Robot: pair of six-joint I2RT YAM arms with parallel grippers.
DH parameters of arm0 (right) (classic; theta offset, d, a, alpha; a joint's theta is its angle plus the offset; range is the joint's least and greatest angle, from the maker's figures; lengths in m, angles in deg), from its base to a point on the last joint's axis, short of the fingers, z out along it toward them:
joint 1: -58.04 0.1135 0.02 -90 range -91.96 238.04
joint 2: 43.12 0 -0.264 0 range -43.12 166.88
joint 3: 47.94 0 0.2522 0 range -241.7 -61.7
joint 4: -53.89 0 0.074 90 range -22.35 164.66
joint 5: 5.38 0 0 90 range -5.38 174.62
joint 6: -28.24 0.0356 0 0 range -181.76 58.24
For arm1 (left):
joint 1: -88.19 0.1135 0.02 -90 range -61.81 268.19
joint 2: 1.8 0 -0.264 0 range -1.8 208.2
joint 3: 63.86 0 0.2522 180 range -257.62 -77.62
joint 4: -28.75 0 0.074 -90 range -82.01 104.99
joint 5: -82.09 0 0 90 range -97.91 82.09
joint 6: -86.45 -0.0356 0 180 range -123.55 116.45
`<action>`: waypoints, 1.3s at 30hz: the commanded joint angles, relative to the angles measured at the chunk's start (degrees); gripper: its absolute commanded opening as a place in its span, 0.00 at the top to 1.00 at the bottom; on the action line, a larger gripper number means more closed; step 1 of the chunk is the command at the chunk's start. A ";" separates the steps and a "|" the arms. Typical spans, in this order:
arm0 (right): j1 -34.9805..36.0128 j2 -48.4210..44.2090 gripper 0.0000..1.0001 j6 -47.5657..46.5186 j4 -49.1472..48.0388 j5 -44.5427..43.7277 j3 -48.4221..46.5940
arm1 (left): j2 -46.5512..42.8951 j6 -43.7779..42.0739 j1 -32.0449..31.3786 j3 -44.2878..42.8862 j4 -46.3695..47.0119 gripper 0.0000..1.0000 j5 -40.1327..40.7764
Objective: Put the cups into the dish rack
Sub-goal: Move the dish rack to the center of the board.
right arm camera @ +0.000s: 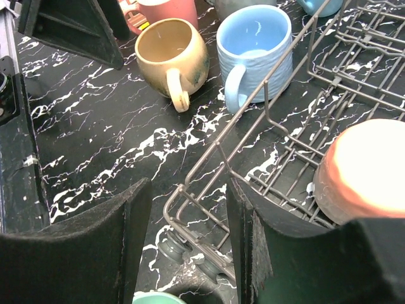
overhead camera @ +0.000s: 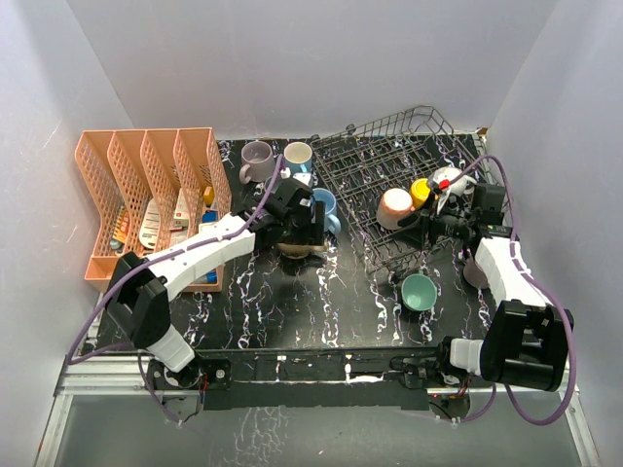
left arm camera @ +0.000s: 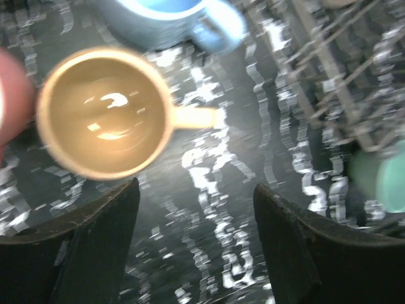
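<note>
**Cups (overhead camera: 395,207) in and out of the dish rack (overhead camera: 360,165)**

Writing: the printed items standing in the orange organiser (overhead camera: 107,185) are too small to read.

Count, from the top view: one dish rack at the far right of the table (overhead camera: 321,302), one organiser at the far left, and two arms. Three cups sit inside the rack, close together near its right side: an upturned peach cup (right arm camera: 361,171), a yellow cup (overhead camera: 421,192) and a white cup (overhead camera: 448,180). Seven stand on the table. A mauve cup (overhead camera: 257,161) and a light blue cup (overhead camera: 298,156) are at the back. A blue cup (overhead camera: 323,209) is just beside the rack's left edge, a tan cup (left arm camera: 104,114) sits under the left arm, and a green cup (overhead camera: 420,292) is in front of the rack. A sixth, a pink cup (right arm camera: 168,9), shows behind the tan one in the right wrist view, and a seventh, a mauve one, is by the right arm.

The left gripper (left arm camera: 196,247) hangs over bare table just beside the tan cup, its fingers apart with nothing between them. The right gripper (right arm camera: 186,247) is over the rack's near corner, fingers apart, gripping nothing.
</note>
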State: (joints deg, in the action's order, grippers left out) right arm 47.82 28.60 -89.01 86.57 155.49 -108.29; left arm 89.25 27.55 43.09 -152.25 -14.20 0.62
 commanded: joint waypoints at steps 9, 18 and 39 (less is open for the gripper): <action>-2.38 -2.63 0.47 0.70 -3.27 0.74 -0.08 | 2.24 17.75 -10.87 7.00 30.97 0.39 -11.80; -3.29 -2.60 0.47 1.64 -4.47 -0.42 0.26 | 9.05 13.40 -23.49 -0.46 22.40 0.44 5.56; -4.94 -2.71 0.47 3.86 -7.14 -2.19 1.50 | 27.13 13.97 -29.06 -17.53 17.14 0.55 15.98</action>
State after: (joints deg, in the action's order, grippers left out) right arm 43.30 27.36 -85.58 82.38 153.30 -106.89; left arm 114.71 41.32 14.59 -165.89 5.80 13.34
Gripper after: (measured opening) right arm 0.526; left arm 0.482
